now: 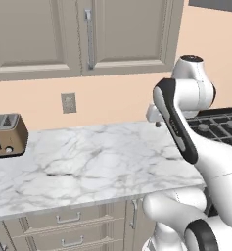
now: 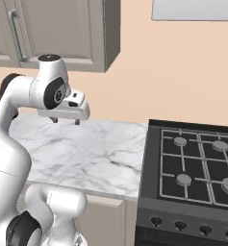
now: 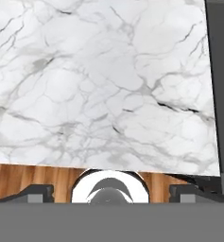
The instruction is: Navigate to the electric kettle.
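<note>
My gripper (image 2: 64, 120) hangs above the white marble counter (image 1: 88, 162), fingers pointing down. In the right base view I see my 2 short dark fingertips (image 2: 77, 122) set apart with a clear gap between them, holding nothing. In the hand view my tips (image 3: 35, 193) sit at the far left and far right of the bottom edge, so they stand wide apart there too.

For containers, I can make out only closed ones: the upper cabinets (image 1: 49, 34) on the far wall, with their doors shut, and the drawers (image 1: 68, 218) under the counter's near edge, also shut. I cannot tell what is inside any of them.

At the left end of the counter stands a brown toaster (image 1: 7, 136), well apart from my fingers. A wall outlet (image 1: 68, 103) sits on the peach wall beyond the counter. To the right, the counter meets a black gas stove (image 2: 197, 163) with 4 burners showing and knobs along its front; my gripper hovers left of it, over the marble.

I cannot find the electric kettle on the stretch of counter in front of me, so I cannot tell where it lies relative to my fingers. Below me, the hand view shows veined marble, wood floor (image 3: 28, 177) beyond its near edge.
</note>
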